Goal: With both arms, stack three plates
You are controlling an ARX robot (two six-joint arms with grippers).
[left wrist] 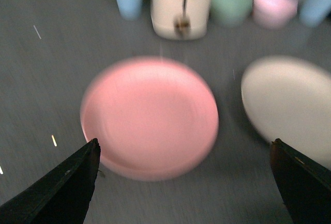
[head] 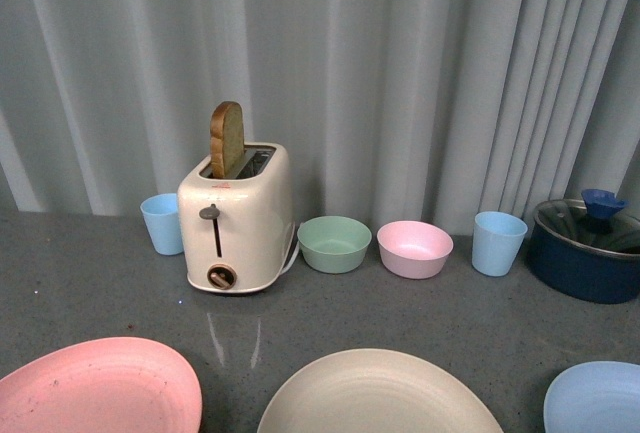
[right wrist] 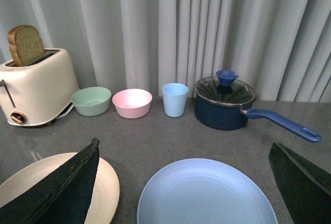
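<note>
Right at the bottom edge of the front view, the beige plate sits dead centre, cut off by the frame. The pink plate is at lower left and the light blue plate pokes in at lower right. All three lie flat on the grey desk, apart from one another, none stacked yet.

Behind them, across the middle of the frame, a blue cup stands just beside the cream toaster. A slice of bread stands up out of its slot. Then come a green bowl, a pink bowl and a second blue cup. At the right edge is a dark blue pot with a glass lid. A pale curtain fills the top.

Over to the left wrist view, which is blurred. The left gripper is spread wide with nothing in it. The pink plate shows in the gap between its fingers, with the beige plate beside it, not touching.

The right wrist view is sharp. The right gripper is spread wide too and holds nothing. The light blue plate lies in the gap between its fingers, and one finger partly hides the beige plate.
</note>
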